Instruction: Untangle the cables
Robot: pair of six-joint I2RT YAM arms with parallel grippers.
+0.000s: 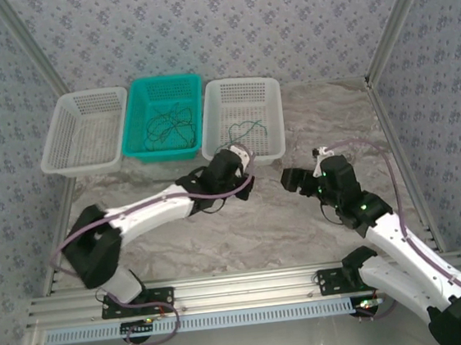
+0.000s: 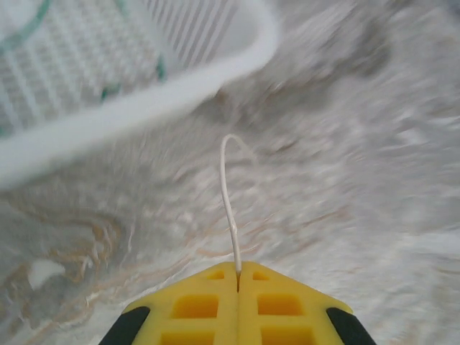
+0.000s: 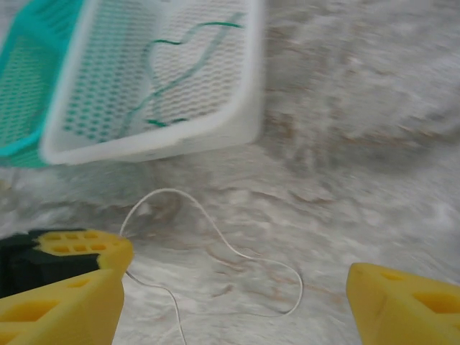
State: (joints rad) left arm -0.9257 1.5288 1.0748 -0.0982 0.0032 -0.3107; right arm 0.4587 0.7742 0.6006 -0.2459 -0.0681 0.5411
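Two robot grippers work low over a marbled table (image 1: 245, 229). The left gripper (image 2: 238, 272) has its yellow fingers (image 2: 198, 305) pressed together on a pale wire (image 2: 227, 187), partway along it. The right gripper (image 3: 233, 282) hangs nearby with fingers (image 3: 402, 302) spread wide, holding nothing. The pinch catches the wire partway along, but a quick pull could still slip it free, or the trailing loop could snag on the rim of the white basket (image 2: 144, 100) just beside it. The wire is hair-thin, whitish and springy-looking, hanging in a loose open loop from the left gripper. A green wire (image 3: 215, 24) rests in that white basket; a dark tangle (image 1: 168, 128) sits in the teal basket (image 1: 163, 80).
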